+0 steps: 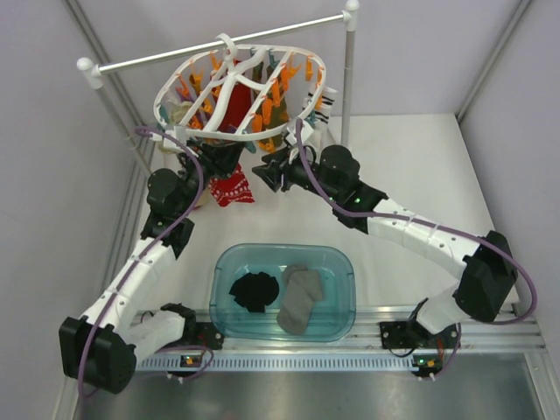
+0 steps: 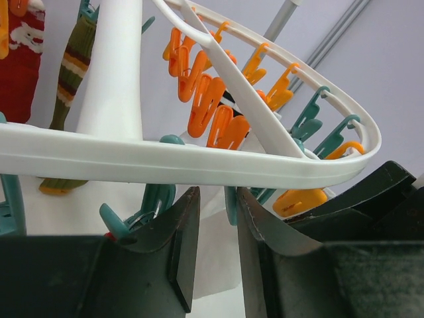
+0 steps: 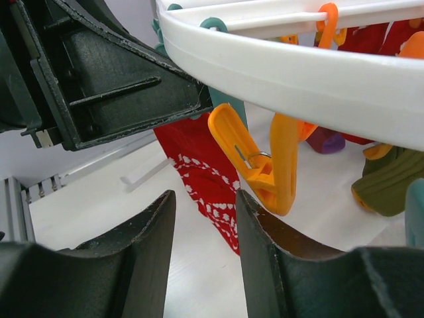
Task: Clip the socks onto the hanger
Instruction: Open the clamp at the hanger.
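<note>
The hanger [image 1: 159, 103] hangs from the white rail [image 1: 262, 33] at the upper centre of the top view, its ring tilted, with orange and teal clips around it. A red patterned sock [image 1: 232, 185] dangles below it.

Both arms reach up to its lower edge. The left tool [image 1: 214, 162] sits just under the ring's lower left. In its wrist view its jaws stand a narrow gap apart with the end of a teal clip between them, right below the white rim [image 2: 165, 162].

The right tool [image 1: 267, 171] is just to the right of it. Its jaws are also narrowly parted but empty, with an orange clip [image 3: 265, 165] hanging just above the right-hand finger [image 3: 278, 265].

At the lower centre a clear teal basin [image 1: 348, 289] stands on the desk [image 1: 420, 175]. In it a black sock bundle [image 1: 254, 291] lies left of a grey sock [image 1: 300, 297]. I cannot tell if the bundle is one sock or two.
</note>
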Tool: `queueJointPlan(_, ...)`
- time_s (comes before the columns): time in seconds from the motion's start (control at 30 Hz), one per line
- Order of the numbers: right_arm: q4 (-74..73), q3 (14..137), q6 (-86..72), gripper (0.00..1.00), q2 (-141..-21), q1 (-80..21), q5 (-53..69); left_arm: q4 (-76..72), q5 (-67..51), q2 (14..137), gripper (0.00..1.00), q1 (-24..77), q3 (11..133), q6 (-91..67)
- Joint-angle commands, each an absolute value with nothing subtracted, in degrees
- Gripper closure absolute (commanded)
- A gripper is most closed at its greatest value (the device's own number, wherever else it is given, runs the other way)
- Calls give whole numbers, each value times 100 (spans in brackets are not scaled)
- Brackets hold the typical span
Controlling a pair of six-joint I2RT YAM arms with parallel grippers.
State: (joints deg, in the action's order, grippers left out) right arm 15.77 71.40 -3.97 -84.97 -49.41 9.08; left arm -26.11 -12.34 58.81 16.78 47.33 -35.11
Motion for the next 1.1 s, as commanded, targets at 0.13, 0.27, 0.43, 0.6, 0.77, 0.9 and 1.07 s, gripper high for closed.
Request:
queueJointPlan(0.13, 2294, 7515, -308, 59, -8666, -5063, 624, -3032, -1213, 5959, 69, 1732, 5036, -3832)
queueJointPlan(0.27, 2390, 7541, -150, 59, -8727, -5063, 492, -3032, -1213, 5924, 70, 1740, 5063, -3929)
queueJointPlan(0.43, 2452, 7550, -70, 59, -8763, -5062, 501, -3067, -1187, 5915, 69, 1749, 5062, -3973)
queueJointPlan(0.6, 2540, 7567, -44, 56, -8789, -5045, 571, -3050, -1178, 5959, 78, 1749, 5098, -3973)
queueJointPlan(0.77, 2645, 7541, 290, 55, -8833, -5054, 641, -2866, -1239, 5907, 94, 1749, 5177, -3964)
queueJointPlan(0.9, 2724, 7559, 387, 53, -8851, -5062, 782, -2498, -1248, 5748, 100, 1749, 5212, -3964)
queueJointPlan(1.07, 2795, 7611, 413, 53, -8868, -5054, 896, -2093, -1187, 5564, 100, 1749, 5238, -3981)
